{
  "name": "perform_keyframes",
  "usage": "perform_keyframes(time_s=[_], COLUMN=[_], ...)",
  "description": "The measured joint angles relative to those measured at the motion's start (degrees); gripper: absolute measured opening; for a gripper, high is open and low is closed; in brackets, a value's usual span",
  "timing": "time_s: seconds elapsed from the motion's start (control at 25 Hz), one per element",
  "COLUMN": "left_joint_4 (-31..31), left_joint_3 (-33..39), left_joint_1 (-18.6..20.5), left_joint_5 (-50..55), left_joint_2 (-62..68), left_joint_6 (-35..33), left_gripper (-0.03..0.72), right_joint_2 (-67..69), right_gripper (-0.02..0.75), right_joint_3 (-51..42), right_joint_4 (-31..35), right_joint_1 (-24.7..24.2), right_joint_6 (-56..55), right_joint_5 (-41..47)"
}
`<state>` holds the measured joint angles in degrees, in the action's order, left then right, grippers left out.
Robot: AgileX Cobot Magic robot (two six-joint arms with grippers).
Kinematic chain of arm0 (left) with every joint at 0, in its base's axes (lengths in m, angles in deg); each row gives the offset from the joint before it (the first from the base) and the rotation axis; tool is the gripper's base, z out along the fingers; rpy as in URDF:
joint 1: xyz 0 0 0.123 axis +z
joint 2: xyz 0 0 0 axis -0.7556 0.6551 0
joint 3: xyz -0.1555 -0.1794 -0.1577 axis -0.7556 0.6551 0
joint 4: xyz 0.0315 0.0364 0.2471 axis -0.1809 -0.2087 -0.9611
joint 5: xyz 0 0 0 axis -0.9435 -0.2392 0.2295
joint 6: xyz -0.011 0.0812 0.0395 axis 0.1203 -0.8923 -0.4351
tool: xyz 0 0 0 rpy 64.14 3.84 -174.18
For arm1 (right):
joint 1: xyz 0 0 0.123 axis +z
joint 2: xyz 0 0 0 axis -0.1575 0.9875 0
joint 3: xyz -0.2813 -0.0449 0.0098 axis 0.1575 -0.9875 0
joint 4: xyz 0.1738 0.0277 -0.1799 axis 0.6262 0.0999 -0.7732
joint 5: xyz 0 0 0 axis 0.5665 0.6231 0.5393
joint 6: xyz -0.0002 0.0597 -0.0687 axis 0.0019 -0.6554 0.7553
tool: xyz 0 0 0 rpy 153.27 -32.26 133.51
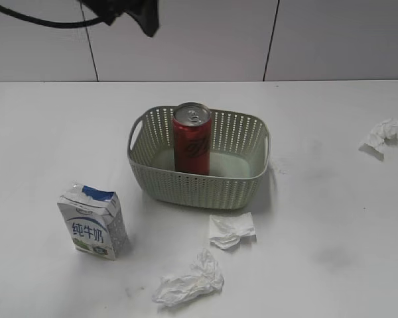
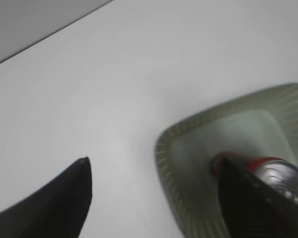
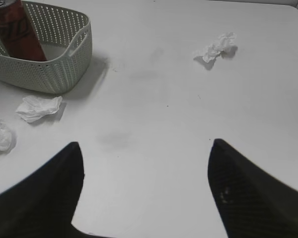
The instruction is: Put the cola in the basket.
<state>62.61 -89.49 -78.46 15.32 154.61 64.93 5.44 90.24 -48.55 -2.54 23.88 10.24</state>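
The red cola can (image 1: 192,140) stands upright inside the pale green basket (image 1: 199,185) at the middle of the table. In the left wrist view the basket (image 2: 188,148) and the cola's top (image 2: 278,173) show from above, blurred. My left gripper (image 2: 154,166) is open and empty, high above the basket's edge; in the exterior view only a dark part of it (image 1: 136,13) shows at the top. My right gripper (image 3: 145,148) is open and empty over bare table, well right of the basket (image 3: 49,74) and cola (image 3: 15,32).
A white-and-blue milk carton (image 1: 93,222) stands at the front left. Crumpled tissues lie in front of the basket (image 1: 231,230) (image 1: 189,281) and at the far right (image 1: 383,134). A tiled wall runs behind the table.
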Motion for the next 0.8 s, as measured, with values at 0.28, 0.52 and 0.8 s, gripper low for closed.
perform_keyframes(time_s=[0.28,0.52,0.8], left_joint_4=[-2.4,-2.5,-2.6], left_joint_3=[0.0,0.0,3.6], left_joint_1=[11.2,18.8,25.0], left_joint_5=[0.1,0.1,0.1], left_joint_2=[0.0,0.0,-2.9], left_joint_6=[2.2,2.9,4.0], left_gripper=[0.594,0.591,0.589], right_joint_2=[0.0,0.0,0.0], right_gripper=[0.589,0.589,0.589], right_joint_3=[0.0,0.0,0.0], right_joint_4=[0.1,0.1,0.2], right_joint_1=[0.0,0.0,0.0], right_joint_6=[-0.1,-0.1,0.0], right_joint_5=[0.0,0.0,0.0])
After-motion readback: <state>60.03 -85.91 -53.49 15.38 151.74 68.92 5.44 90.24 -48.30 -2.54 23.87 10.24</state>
